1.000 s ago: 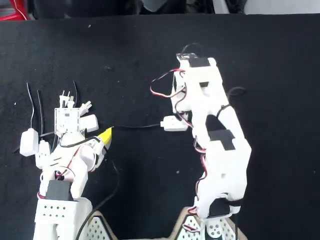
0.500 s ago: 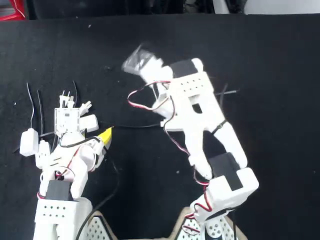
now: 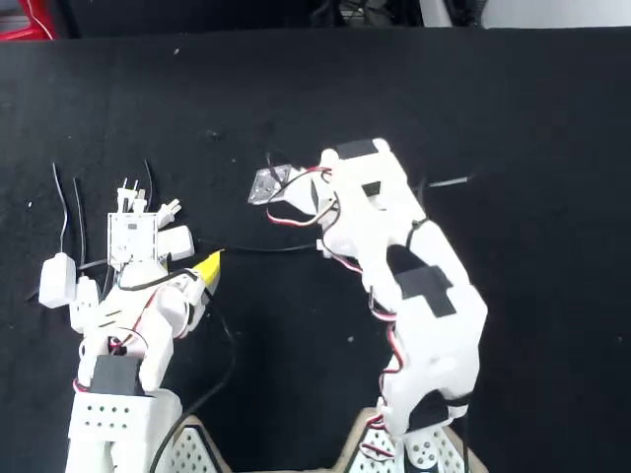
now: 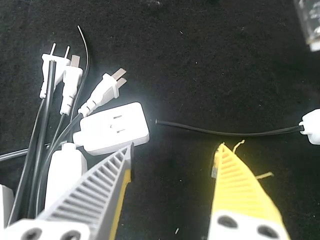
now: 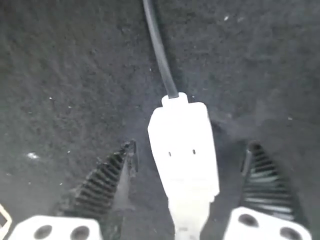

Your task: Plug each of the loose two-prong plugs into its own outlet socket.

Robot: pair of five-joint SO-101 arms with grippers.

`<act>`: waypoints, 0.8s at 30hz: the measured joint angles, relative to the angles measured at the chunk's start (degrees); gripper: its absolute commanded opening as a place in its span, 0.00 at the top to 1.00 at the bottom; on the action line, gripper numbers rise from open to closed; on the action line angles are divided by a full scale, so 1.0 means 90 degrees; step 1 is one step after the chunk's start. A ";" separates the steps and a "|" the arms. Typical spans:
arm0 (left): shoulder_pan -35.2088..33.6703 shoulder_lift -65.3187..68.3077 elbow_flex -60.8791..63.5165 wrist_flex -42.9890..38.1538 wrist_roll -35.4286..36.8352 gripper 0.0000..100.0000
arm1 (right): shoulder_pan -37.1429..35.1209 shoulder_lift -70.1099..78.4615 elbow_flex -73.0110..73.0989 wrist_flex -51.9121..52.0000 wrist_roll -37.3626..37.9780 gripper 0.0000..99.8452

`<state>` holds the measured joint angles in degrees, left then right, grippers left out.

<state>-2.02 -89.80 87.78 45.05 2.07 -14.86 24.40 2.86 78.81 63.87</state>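
Fingers (image 5: 107, 177) of your right gripper (image 5: 189, 150) straddle the white plug (image 5: 182, 160), apparently without contact; your left gripper (image 4: 174, 149) gapes empty beside the outlet socket (image 4: 114, 127).

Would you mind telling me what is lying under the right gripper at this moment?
A white connector on a black cord lies on the black table between the right gripper's open fingers. Its near end passes under the gripper's base, so whether it carries prongs is hidden.
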 measured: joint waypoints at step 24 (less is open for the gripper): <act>0.0000 0.0000 0.0000 0.0000 0.0000 0.74 | 0.4181 0.1260 -0.3976 0.0684 -0.4044 0.99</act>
<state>-2.02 -89.80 87.78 45.05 2.07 22.77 35.74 -32.92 84.97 27.47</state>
